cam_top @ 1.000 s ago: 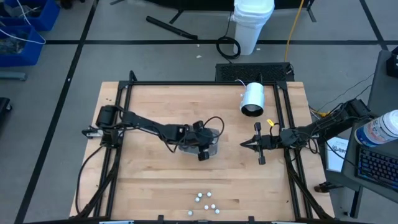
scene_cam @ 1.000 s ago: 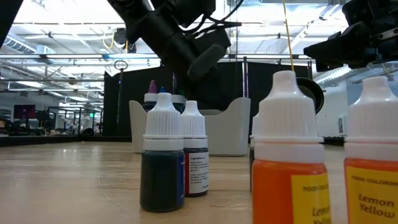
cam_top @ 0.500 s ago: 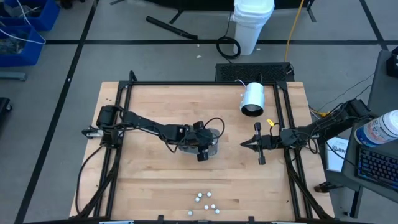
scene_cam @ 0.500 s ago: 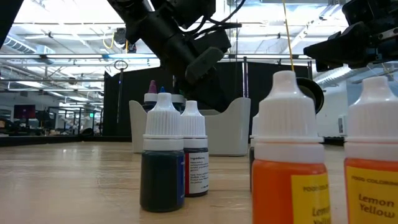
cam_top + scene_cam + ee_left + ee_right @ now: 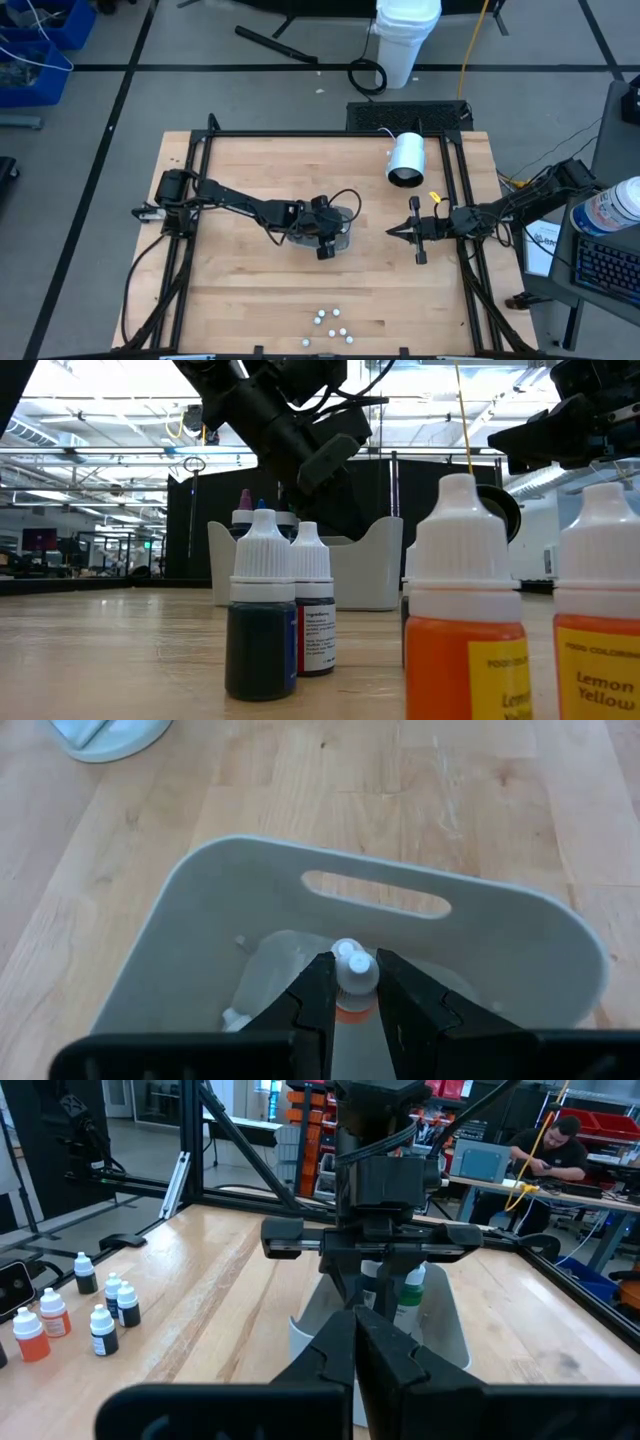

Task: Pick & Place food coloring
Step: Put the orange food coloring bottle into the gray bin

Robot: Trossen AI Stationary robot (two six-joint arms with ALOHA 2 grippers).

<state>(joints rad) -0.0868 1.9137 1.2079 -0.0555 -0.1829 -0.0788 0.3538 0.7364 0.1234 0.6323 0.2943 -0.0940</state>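
Note:
A grey tray (image 5: 349,214) stands mid-table. My left gripper (image 5: 353,961) reaches slanting down into the tray (image 5: 200,900) and is shut on a white-capped orange food coloring bottle (image 5: 350,1005). More bottles stand in the tray, among them a green one (image 5: 412,1295) and purple- and blue-tipped ones (image 5: 244,510). Several loose bottles (image 5: 331,324) stand near the table's near edge; up close they are a dark teal one (image 5: 260,620), a dark one with a red and white label and two orange ones with yellow labels (image 5: 600,630). My right gripper (image 5: 392,233) waits shut to the tray's right. My left gripper pinches the orange bottle at its white cap (image 5: 351,976) between the two fingers. The fingers (image 5: 318,982) come slanting down from the table's left side. The orange body shows below, between the fingers, inside the tray. Whether the bottle stands on the tray's floor is hidden.
A large white cylinder (image 5: 406,160) is held up on a stand at the table's far right. A black frame (image 5: 330,134) runs around the table. Bare wood lies between the tray and the loose bottles. A person (image 5: 560,1140) sits at a bench beyond the table.

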